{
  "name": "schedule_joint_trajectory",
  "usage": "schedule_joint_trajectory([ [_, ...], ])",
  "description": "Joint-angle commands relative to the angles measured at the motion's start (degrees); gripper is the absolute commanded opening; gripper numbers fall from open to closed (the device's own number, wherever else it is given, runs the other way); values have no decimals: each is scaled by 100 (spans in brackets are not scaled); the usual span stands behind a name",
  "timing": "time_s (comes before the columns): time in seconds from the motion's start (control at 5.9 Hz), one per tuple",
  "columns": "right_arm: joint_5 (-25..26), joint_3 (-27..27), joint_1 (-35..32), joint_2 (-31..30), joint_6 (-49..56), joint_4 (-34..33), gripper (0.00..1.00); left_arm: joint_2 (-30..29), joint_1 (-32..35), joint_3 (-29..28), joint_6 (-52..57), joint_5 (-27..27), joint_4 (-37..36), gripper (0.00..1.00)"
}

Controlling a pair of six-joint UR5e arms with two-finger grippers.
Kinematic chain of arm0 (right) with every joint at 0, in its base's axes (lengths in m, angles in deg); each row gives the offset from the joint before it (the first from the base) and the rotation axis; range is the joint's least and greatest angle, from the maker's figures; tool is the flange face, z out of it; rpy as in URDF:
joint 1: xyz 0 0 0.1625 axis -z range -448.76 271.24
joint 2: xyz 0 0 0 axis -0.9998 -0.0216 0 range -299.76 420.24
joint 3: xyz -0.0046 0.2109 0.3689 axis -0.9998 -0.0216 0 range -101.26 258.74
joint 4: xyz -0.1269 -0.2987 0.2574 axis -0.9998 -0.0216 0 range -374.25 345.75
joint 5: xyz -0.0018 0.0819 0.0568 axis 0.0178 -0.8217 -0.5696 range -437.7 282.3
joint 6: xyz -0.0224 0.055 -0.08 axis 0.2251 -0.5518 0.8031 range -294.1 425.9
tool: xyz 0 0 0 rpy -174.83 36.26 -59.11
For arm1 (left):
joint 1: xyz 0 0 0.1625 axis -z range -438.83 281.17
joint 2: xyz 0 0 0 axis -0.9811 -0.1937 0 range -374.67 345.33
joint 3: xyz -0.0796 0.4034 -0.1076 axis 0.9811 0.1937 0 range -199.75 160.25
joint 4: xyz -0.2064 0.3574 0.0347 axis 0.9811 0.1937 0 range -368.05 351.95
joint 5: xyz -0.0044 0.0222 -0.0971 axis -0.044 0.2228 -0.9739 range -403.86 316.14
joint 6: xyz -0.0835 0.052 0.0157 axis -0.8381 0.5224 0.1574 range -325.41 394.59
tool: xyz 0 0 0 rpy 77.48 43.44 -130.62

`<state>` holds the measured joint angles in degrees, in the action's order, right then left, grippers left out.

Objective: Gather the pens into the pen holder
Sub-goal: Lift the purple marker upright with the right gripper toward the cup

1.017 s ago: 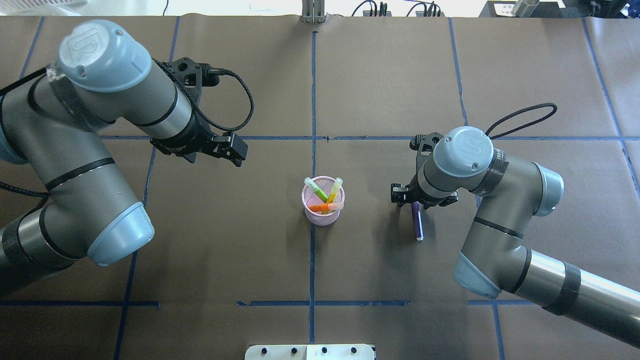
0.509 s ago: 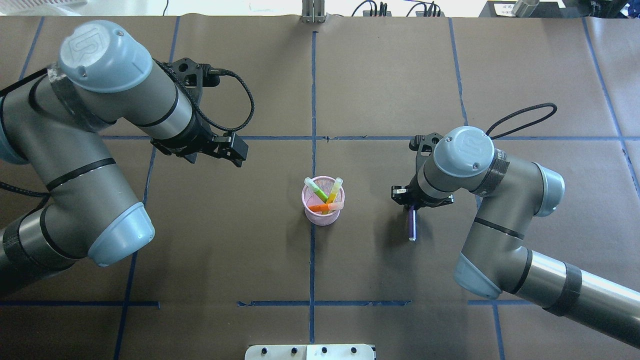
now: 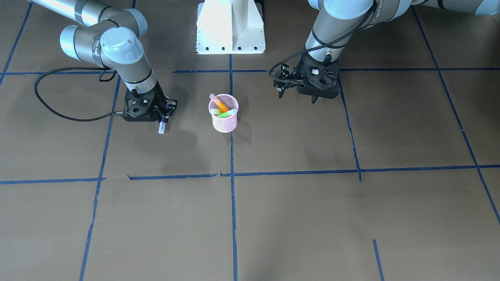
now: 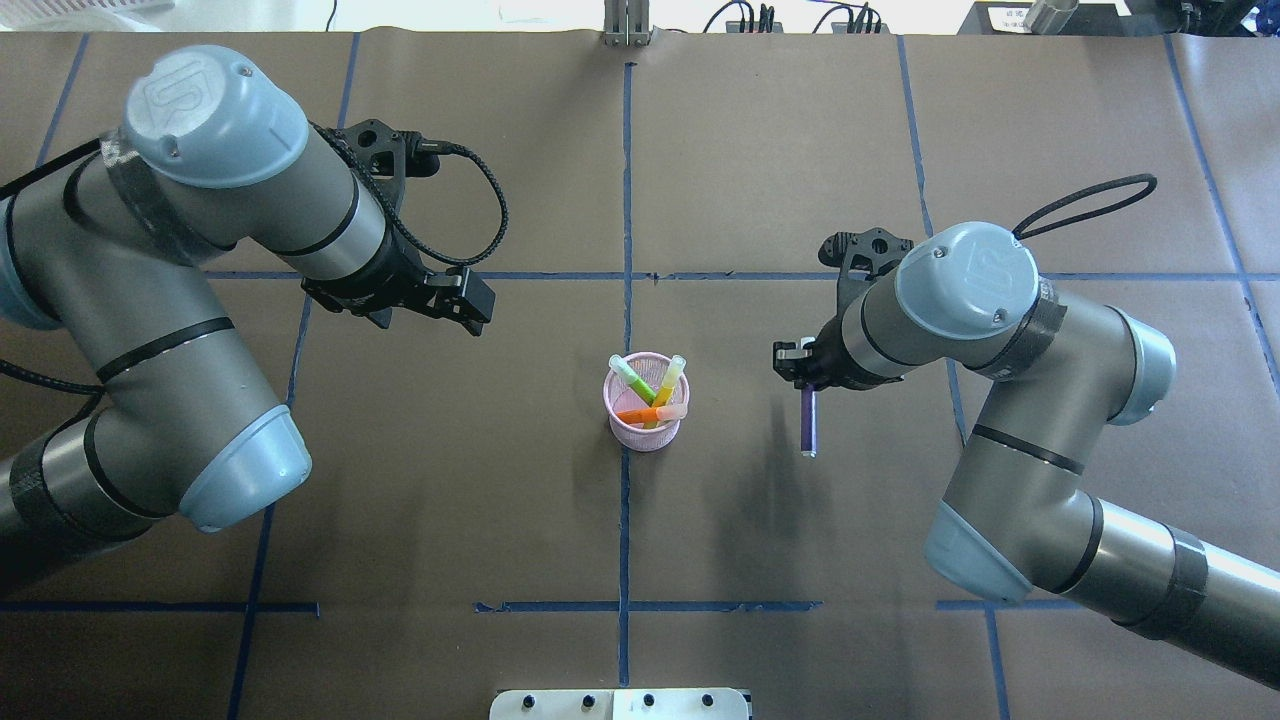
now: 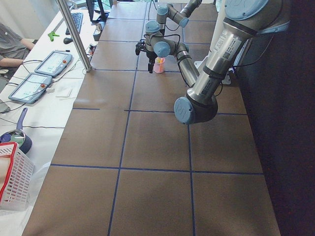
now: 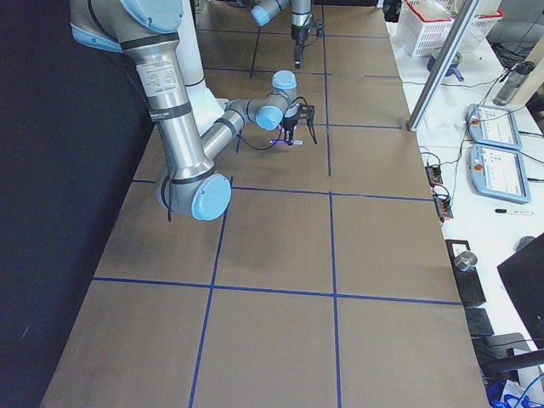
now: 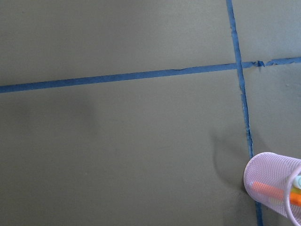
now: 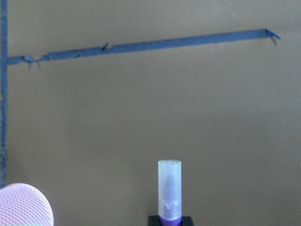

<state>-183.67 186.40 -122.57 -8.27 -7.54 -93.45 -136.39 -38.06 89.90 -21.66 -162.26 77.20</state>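
The pink mesh pen holder [image 4: 645, 432] [image 3: 223, 121] stands at the table's middle. Three pens lean inside it: a green one [image 4: 634, 382], a yellow-orange one [image 4: 670, 380] and an orange one [image 4: 636, 414]. My right gripper [image 4: 806, 385] [image 3: 164, 113] is to the holder's right, shut on the purple pen [image 4: 808, 425] and holding it off the table. The pen's pale cap [image 8: 169, 186] [image 3: 161, 128] sticks out past the fingers. The holder's mesh side shows at the lower left of the right wrist view. My left gripper [image 4: 468, 298] [image 3: 279, 84] hovers open and empty to the holder's far left.
Blue tape lines [image 4: 626, 200] divide the brown table. A white base plate [image 3: 230, 27] sits at the robot's side. In the side views, tablets [image 5: 42, 69] and a red-rimmed white basket [image 5: 12, 182] lie on a bench beyond the table, where a person [image 5: 12, 46] sits.
My right gripper has lifted the purple pen off the table and carried it a little left, towards the holder. The left arm has stayed nearly still.
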Motion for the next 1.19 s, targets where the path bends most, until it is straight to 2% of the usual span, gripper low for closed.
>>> schedule_joint_trajectory([
  [0.0,1144,333,-3,327,-868,9,0,17,-16,-57,0,-8,0,100],
  [0.17,1976,525,110,469,-960,9,0,0,-16,-101,0,-8,17,100],
  [0.51,3682,590,994,715,-1417,1,0,-44,-34,-267,0,-17,26,100],
  [0.68,4194,545,1295,803,-1427,1,0,-45,-34,-294,17,-17,35,100],
  [0.85,4913,388,1655,900,-1418,1,0,-53,-34,-338,18,-17,35,100],
  [1.02,5346,256,1850,1075,-1427,-8,0,-53,-34,-399,18,-17,44,100],
])
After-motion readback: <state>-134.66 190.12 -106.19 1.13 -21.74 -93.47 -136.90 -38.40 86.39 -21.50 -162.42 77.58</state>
